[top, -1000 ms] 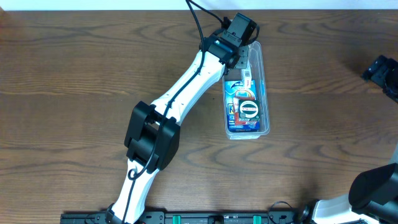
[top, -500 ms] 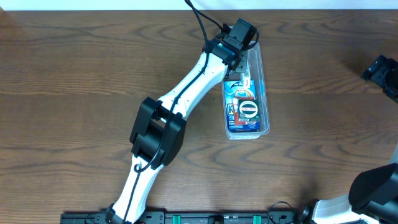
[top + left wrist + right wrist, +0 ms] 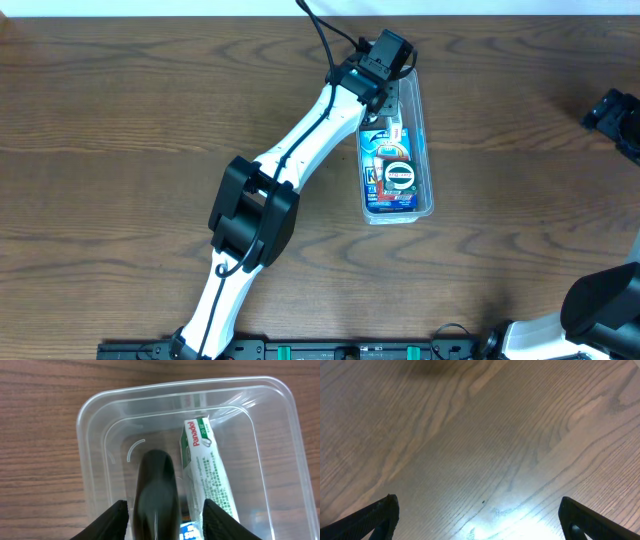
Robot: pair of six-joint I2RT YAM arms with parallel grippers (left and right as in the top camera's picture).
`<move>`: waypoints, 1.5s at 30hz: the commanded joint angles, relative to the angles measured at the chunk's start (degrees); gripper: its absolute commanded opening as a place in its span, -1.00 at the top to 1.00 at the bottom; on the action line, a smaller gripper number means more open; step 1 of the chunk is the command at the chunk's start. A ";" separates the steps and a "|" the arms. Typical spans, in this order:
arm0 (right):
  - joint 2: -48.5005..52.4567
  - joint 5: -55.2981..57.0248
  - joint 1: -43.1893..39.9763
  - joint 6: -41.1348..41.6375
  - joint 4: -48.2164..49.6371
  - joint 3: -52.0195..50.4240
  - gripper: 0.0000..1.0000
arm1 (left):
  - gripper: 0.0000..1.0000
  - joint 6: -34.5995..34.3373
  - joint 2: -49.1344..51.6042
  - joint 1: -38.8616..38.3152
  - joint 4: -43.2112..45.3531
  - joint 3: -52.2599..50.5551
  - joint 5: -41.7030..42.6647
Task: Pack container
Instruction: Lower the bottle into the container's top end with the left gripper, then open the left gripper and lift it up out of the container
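Observation:
The container (image 3: 428, 150) is a clear narrow tub lying lengthwise right of the table's middle. Its far end fills the left wrist view (image 3: 85, 420). Inside that end lie a glossy dark rounded object (image 3: 155, 485) and a white-and-green Panadol box (image 3: 205, 475). My left gripper (image 3: 165, 522) hangs over this end (image 3: 386, 98), open, with one finger on each side of the dark object and a gap showing on the box side. A blue packet (image 3: 380, 178) with a round black-and-white item (image 3: 400, 176) fills the near half. My right gripper (image 3: 480, 520) is open over bare wood.
The left arm (image 3: 300, 140) stretches diagonally from the near edge to the tub. The right arm's black wrist (image 3: 612, 115) sits at the far right edge, well away from the tub. Brown wooden tabletop (image 3: 120, 150) surrounds everything.
The left arm's elbow shifted slightly right and toward the far side, then held still. Its fingers have parted from the dark object. The right arm has not moved.

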 commanded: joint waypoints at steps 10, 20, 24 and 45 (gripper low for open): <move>-0.48 0.59 -0.39 -0.48 0.00 0.04 -0.99 | 0.00 0.02 -0.50 -0.02 -0.09 -0.07 -0.33; -0.48 0.59 -0.39 -0.46 0.00 0.04 -0.99 | -0.29 0.07 -5.25 -0.02 -0.17 0.26 -0.28; -0.48 0.59 -0.39 -0.48 0.00 0.04 -0.99 | -0.48 0.46 -10.75 -0.02 -1.57 0.26 1.55; -0.48 0.59 -0.37 -0.48 0.00 0.04 -0.98 | -0.81 0.44 -46.58 -0.66 -43.25 -1.01 6.14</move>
